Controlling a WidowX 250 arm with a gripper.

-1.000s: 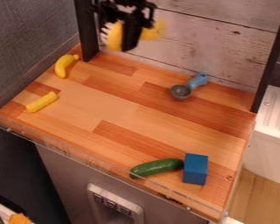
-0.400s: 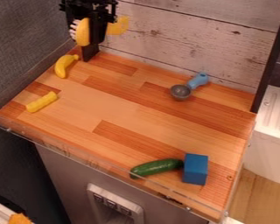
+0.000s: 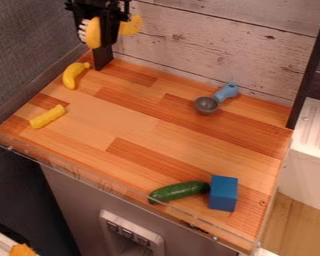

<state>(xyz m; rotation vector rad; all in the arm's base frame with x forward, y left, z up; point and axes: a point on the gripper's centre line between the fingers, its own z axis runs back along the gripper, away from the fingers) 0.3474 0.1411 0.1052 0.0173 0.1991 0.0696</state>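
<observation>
- done, as far as shown: black gripper [image 3: 108, 37] is clamped on a yellow brush [image 3: 92, 34] with pale bristles; brush is up off the wooden counter [image 3: 139, 122], so grasp and lift look complete
- left: brush not set down on anything; letting go not done; my read is partway, no finer estimate possible
- where: gripper and brush at upper left of the view, by the back left corner, near the left black post [image 3: 103, 59]
- brushes: 1, the held one; grippers: 1
- bananas: 1; yellow banana [image 3: 71, 76] near the back left edge, below the brush in view
- yellow sticks: 1; stubby yellow stick [image 3: 48, 117] near the left edge, nearer the front than the banana; exact kind can't tell
- scoops: 1; metal scoop [image 3: 206, 104] with blue handle [image 3: 226, 92], near the back wall [image 3: 216, 47], right of centre
- cucumbers: 1; green cucumber [image 3: 179, 191] lying along the front edge
- blocks: 1; blue block [image 3: 223, 194] at the cucumber's right end, touching or just beside; can't tell which
</observation>
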